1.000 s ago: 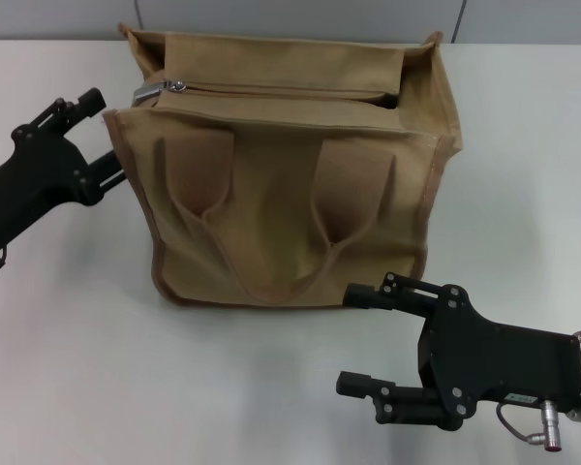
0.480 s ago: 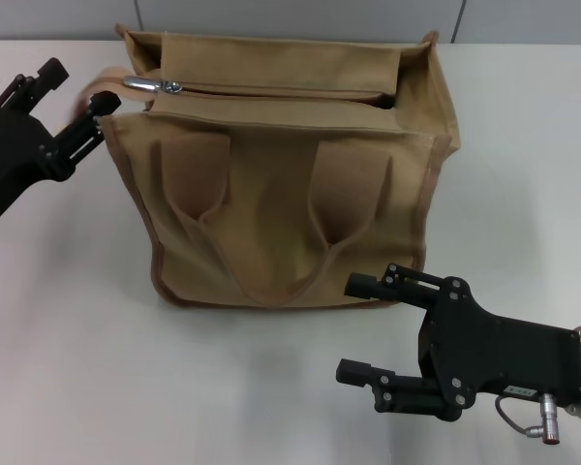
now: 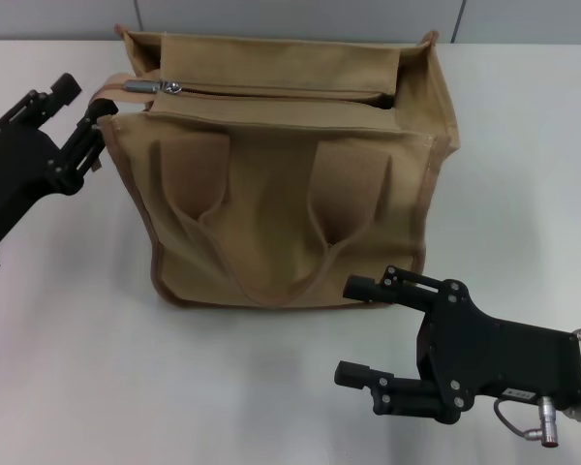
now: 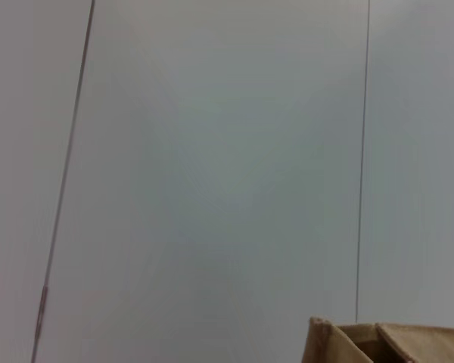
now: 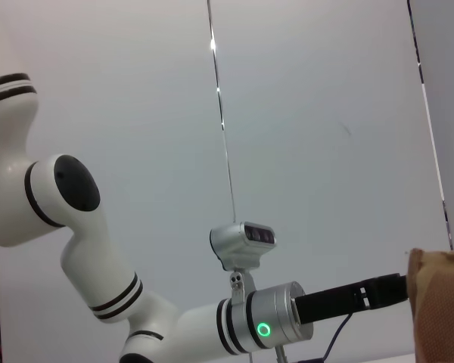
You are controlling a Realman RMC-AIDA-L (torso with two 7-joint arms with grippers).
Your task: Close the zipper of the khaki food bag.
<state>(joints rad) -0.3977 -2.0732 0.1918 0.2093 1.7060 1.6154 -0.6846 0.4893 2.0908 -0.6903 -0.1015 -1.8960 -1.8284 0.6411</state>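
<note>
The khaki food bag point(image 3: 281, 194) stands upright in the middle of the white table, handles hanging down its front. The zipper point(image 3: 281, 92) runs along the top flap. Its silver pull tab point(image 3: 147, 85) lies at the left end, and a dark gap shows at the right end. A tan end tab point(image 3: 105, 87) sticks out past the bag's top left corner. My left gripper point(image 3: 82, 102) is closing at that corner, one fingertip point(image 3: 99, 108) against the end tab. My right gripper point(image 3: 353, 331) is open and empty in front of the bag's lower right corner.
A grey wall runs behind the table. The left wrist view shows only the wall and a top corner of the bag point(image 4: 348, 344). The right wrist view shows my left arm point(image 5: 272, 325) reaching to a bag corner point(image 5: 439, 302).
My left gripper has risen from beside the bag's left side to its top left corner. The pull tab now lies flatter and the tan end tab sticks out. The right gripper barely moved.
</note>
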